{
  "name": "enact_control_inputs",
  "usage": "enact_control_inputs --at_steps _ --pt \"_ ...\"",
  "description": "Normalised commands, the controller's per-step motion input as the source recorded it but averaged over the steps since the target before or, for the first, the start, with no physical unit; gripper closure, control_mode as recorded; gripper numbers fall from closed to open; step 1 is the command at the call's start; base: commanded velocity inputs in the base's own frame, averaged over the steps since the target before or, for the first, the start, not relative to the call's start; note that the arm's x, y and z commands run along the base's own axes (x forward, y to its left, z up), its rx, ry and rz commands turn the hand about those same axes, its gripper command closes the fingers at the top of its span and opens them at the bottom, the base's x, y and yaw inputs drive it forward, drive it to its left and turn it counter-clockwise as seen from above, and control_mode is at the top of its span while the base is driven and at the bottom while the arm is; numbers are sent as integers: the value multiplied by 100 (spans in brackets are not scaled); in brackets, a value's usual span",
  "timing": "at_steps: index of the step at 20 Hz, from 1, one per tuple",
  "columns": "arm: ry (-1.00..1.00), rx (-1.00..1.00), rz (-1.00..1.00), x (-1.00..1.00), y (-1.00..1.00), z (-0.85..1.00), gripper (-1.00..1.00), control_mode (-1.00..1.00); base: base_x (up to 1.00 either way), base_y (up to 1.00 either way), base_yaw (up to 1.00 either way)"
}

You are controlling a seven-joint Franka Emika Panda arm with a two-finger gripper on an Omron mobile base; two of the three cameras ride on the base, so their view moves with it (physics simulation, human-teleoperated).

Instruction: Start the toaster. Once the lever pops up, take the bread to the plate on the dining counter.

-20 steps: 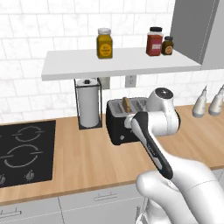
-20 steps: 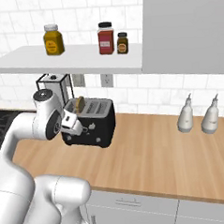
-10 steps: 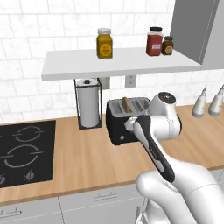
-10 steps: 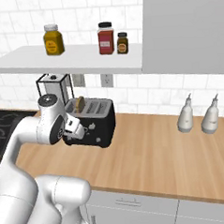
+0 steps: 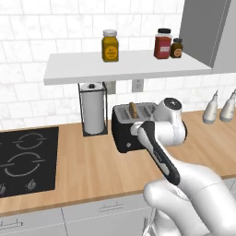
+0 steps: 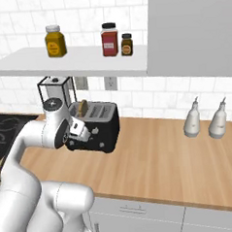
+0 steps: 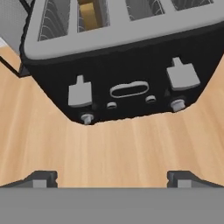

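The black toaster (image 5: pixel 126 131) (image 6: pixel 96 126) stands on the wood counter under the shelf. A tan slice of bread (image 5: pixel 133 109) (image 6: pixel 83 107) (image 7: pixel 92 13) stands up out of one of its slots. My gripper (image 7: pixel 113 179) (image 6: pixel 92 133) hovers just in front of the toaster's face, open with nothing between its fingertips (image 7: pixel 41 178). In the hand view two grey levers (image 7: pixel 80 92) (image 7: pixel 183 75) stick out of the toaster's front (image 7: pixel 131 74), above small knobs and buttons. The plate and the dining counter are out of view.
A paper towel roll in a wire holder (image 5: pixel 93 109) stands left of the toaster. A black cooktop (image 5: pixel 25 156) lies further left. Two white bottles (image 6: pixel 204 118) stand to the right. A shelf (image 5: pixel 124 64) with jars hangs above.
The arm has shifted slightly in front of the toaster. The jaws stay open and the toaster and bread have not moved.
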Motion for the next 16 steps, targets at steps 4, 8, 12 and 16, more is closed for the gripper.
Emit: enact_control_inputs --at_steps 4,8,12,16 --pt "0 0 0 37 0 0 -100 -100 0 0 0" --pt "0 0 0 9 0 0 -100 -100 0 0 0" --pt "0 0 0 6 0 0 -100 -100 0 0 0" --pt "0 0 0 2 1 -1 -100 -100 0 0 0"
